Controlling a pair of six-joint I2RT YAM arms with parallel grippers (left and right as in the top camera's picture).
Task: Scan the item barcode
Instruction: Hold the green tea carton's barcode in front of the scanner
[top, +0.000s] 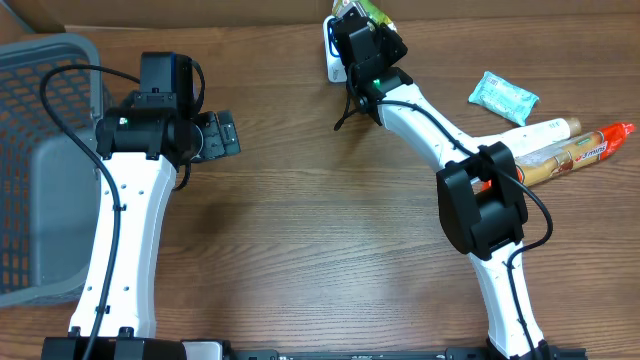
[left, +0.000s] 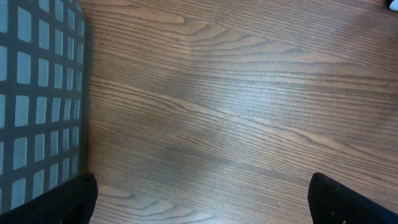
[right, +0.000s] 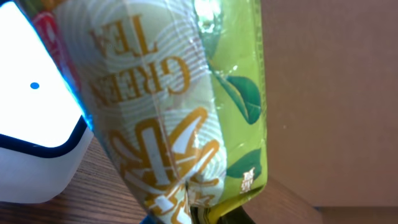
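green tea packet (right: 186, 106) | clamped in right gripper (top: 357, 25) | beside scanner (right: 31, 143)

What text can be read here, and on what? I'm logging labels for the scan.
"GREEN TEA": on the pouch, upside down in the right wrist view.
Small white print at the pouch's lower corner: too small to read.
Labels on the red-capped tube and teal packet: blurred.

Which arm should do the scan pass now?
Right: its jaws are shut on the green tea packet, beside the white scanner. The left jaws stand open and empty, over by the basket.
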